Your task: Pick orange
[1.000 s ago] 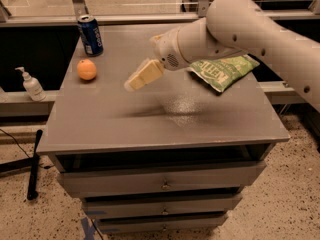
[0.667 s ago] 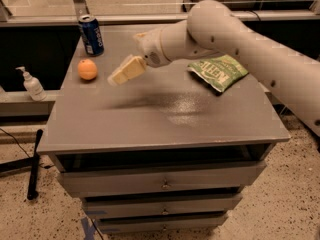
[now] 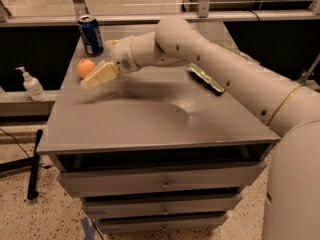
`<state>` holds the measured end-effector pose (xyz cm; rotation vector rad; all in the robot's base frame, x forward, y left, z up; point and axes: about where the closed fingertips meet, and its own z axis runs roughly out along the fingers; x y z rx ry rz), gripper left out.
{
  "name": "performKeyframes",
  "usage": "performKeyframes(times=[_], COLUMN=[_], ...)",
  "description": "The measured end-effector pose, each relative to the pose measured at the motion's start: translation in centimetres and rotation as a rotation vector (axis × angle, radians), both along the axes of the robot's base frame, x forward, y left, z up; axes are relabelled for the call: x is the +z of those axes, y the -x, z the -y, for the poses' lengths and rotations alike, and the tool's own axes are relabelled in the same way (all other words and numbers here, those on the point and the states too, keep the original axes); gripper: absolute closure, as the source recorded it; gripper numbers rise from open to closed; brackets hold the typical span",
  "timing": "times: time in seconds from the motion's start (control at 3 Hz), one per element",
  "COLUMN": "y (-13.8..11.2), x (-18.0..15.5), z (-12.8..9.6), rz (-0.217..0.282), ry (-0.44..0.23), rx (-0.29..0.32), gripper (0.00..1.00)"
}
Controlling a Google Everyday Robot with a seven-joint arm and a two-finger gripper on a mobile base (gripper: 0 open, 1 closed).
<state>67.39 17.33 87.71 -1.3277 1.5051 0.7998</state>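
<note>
Standing beside the cabinet, I see the small round orange fruit [image 3: 85,67] resting on the grey flat surface [image 3: 125,119], close to the left edge and a little short of the far left corner. The robot's cream-coloured claw [image 3: 98,76] hangs just beside it on the near right side, angled down toward that edge at the end of the long white arm [image 3: 200,49]. From here it looks like one pale wedge, so I cannot tell how far open it is. It appears to have hold of nothing, with the fruit sitting free.

I would judge the fruit light and firm, with a smooth, slightly glossy skin that could slip or roll if nudged. The safest hold is across its widest middle, squeezed gently.

A tall blue metal soda can [image 3: 91,35] stands upright at the far left corner, just behind the fruit. Whether it is full I cannot see. A flat green snack bag [image 3: 206,79] lies toward the right edge, partly under the arm. The grey drawers [image 3: 162,180] below the surface are pushed in, their contents hidden.
</note>
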Motion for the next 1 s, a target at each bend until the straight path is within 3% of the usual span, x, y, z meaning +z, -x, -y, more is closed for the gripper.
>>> performKeyframes(times=[0.33,1.0], y=[0.2,0.0], x=[-1.1,-2.3], z=[-3.1,-4.6], rz=[-0.011,-0.013], ry=[-0.03,-0.027], rx=[0.049,0.058], gripper=[0.0,0.41])
